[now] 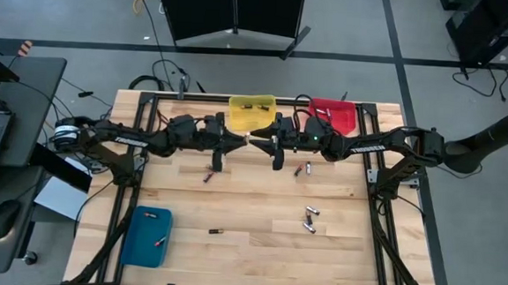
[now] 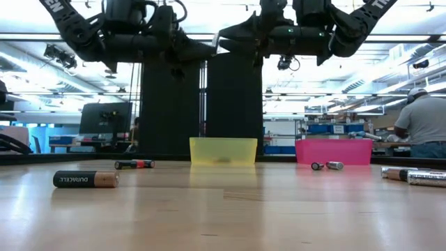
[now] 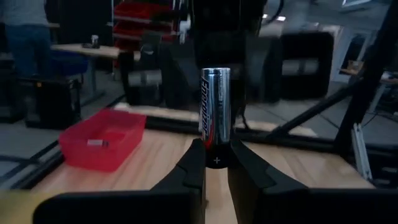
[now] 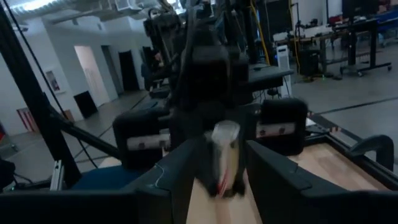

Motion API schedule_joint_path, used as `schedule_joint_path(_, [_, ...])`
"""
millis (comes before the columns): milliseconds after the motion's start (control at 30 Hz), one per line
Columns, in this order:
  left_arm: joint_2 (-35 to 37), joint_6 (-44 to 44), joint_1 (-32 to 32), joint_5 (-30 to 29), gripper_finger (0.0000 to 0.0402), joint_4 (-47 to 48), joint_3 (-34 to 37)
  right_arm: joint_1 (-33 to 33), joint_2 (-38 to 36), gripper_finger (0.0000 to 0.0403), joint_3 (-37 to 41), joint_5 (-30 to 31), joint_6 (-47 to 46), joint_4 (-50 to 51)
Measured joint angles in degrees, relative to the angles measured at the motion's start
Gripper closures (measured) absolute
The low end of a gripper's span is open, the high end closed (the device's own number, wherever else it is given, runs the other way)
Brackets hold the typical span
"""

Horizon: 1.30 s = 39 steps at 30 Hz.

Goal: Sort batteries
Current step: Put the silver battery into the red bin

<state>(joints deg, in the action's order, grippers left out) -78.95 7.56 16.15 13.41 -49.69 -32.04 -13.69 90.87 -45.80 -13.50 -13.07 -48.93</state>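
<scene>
High above the table's middle, in front of the yellow bin (image 1: pixel 252 110), my two grippers meet tip to tip. My left gripper (image 1: pixel 239 140) (image 3: pixel 216 169) is shut on a silver-and-black battery (image 3: pixel 214 112) (image 1: pixel 250 138). My right gripper (image 1: pixel 261 141) (image 4: pixel 225 177) is open. Its fingers stand on either side of the battery's free end (image 4: pixel 225 152) with gaps showing. More batteries (image 1: pixel 309 217) (image 1: pixel 215 231) lie loose on the wood. My left gripper pinches the battery's black end (image 3: pixel 216 158) between its two fingertips (image 3: pixel 194 165). The fingers come level from the table's left. The battery sticks out beyond the fingertips toward my right gripper, lifted clear of the table.
A red bin (image 1: pixel 332 115) sits at the far edge beside the yellow one. A blue bin (image 1: pixel 147 236) with two batteries inside stands near left. Loose batteries (image 1: pixel 304 169) (image 1: pixel 208 177) lie under the arms, and a black-and-copper one (image 2: pixel 86 179) lies near the front. A person (image 2: pixel 424 118) stands beyond the table.
</scene>
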Motion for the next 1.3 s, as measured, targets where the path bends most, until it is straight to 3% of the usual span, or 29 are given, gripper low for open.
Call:
schedule_joint_path(233, [-3.22,-0.04,0.88,5.26,0.0354,0.15,-3.64,0.00,0.00,0.0251,-0.01,-0.51,0.20,-1.79])
schedule_joint_path(433, [-4.84,-0.95,0.87,5.35,0.0354,-1.41,-3.95,0.00,0.00,0.0271,0.00,-0.58,1.23,-2.03])
schedule_joint_path(667, [-4.88,-1.27,0.89,5.24,0.0354,-1.54,-3.95,0.00,0.00,0.0338,0.00,0.20,2.62,-1.94])
schedule_joint_path(833, [-4.88,-3.09,0.78,2.24,0.0354,-0.45,-3.94,0.11,0.01,0.0338,0.02,0.64,4.69,-1.63])
schedule_joint_path(1100, [-4.86,-6.15,0.89,-0.73,0.0261,3.83,-3.85,-1.61,-0.09,0.0338,0.02,1.76,4.68,-1.68])
schedule_joint_path(1300, [-4.86,-10.53,0.89,-6.52,0.0246,9.74,-3.84,-5.22,-1.79,0.0338,0.02,3.38,4.23,1.96])
